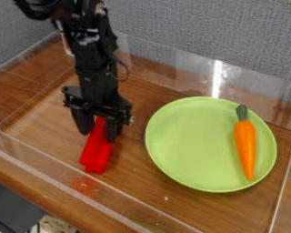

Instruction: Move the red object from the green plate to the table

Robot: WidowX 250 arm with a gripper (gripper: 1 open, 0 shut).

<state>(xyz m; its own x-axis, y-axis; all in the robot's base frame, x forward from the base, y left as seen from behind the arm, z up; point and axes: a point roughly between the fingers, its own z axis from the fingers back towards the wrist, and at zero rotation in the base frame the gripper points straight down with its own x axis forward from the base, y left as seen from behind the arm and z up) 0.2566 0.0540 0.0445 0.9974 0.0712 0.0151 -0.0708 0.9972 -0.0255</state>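
No readable text, label, brand, number or sign appears on anything here (all surfaces look plain).

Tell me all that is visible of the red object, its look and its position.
The red object is a bright red, bar-like block that looks like plastic. It lies flat on the table, left of the green plate and apart from it, its length running toward the camera. The gripper straddles its far end, a finger on each side.
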